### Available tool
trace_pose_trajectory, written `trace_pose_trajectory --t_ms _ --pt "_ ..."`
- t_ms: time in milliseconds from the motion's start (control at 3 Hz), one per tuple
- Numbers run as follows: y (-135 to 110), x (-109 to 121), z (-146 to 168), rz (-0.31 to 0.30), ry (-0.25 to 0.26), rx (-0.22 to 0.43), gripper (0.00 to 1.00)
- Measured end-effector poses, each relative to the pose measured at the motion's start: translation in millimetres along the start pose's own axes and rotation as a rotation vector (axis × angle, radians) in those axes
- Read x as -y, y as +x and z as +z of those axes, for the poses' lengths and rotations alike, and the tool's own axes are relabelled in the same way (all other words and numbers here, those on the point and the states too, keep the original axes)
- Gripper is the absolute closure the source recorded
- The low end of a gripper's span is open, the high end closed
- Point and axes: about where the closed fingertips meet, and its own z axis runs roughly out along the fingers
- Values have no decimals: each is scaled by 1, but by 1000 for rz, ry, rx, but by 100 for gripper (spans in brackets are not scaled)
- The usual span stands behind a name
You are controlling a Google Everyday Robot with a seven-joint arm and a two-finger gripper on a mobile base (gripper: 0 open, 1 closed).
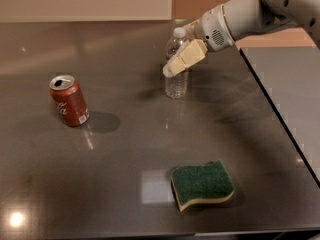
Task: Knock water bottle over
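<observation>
Standing upright, water bottle [176, 86]; tool [170, 70] across its middle.

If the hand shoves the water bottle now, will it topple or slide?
Likely topples: the water bottle is tall and narrow, and the hand sits high, at its upper half. The glossy table may let it skid first. Once down, its round body could roll.

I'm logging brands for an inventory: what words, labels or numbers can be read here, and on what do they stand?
Red soda can: white script on its side, too blurred to read.
Water bottle: label band mostly hidden by the gripper, which is in front of the bottle's upper part; nothing legible.
Green sponge: no text.
No text can be quoted.
</observation>
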Motion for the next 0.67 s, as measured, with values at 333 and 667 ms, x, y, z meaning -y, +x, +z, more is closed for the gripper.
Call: trace_pose_trajectory --t_ms 333,667 --pt "2 1 3 5 -2 43 23" --pt "3 1 3 8 -6 75 47"
